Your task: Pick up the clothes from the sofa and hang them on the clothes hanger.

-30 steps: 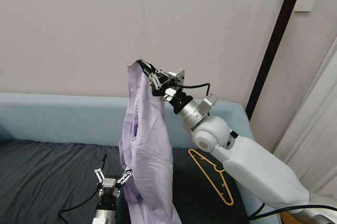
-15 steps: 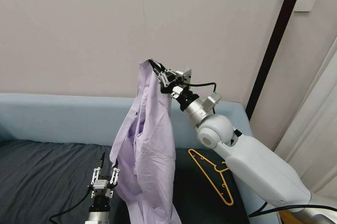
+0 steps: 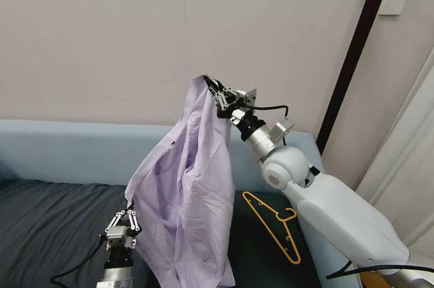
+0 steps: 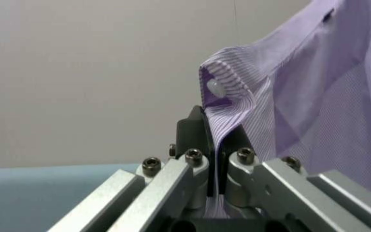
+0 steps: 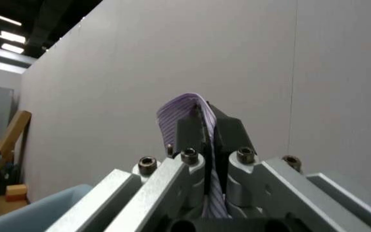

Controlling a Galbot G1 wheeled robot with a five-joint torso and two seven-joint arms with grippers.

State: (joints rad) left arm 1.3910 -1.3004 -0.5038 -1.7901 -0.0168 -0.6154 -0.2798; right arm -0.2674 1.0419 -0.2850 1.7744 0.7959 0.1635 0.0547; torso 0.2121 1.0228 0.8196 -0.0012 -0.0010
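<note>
Above the sofa (image 3: pixel 68 146) seat, right gripper (image 3: pixel 215 93) pinches the shirt (image 3: pixel 193 193) high, left gripper (image 3: pixel 125 223) pinches its collar end low; hanger (image 3: pixel 274 223) lies flat under the right arm, nearer it.

The shirt (image 3: pixel 193 193) in the centre of the head view is pale lilac. In the left wrist view it shows fine purple-and-white pinstripes and a white button (image 4: pixel 216 88). The left gripper (image 4: pixel 214 140) has black fingers (image 4: pixel 191 135) on silver metal links. The sofa (image 3: pixel 61 146) at lower left has a light blue back and a dark grey seat cushion (image 3: pixel 47 227). The hanger (image 3: pixel 274 227) at lower right is orange-yellow. The right arm (image 3: pixel 339 217) is white, the wall (image 3: pixel 102 30) off-white, and the upright frame (image 3: pixel 352 64) at upper right black.
</note>
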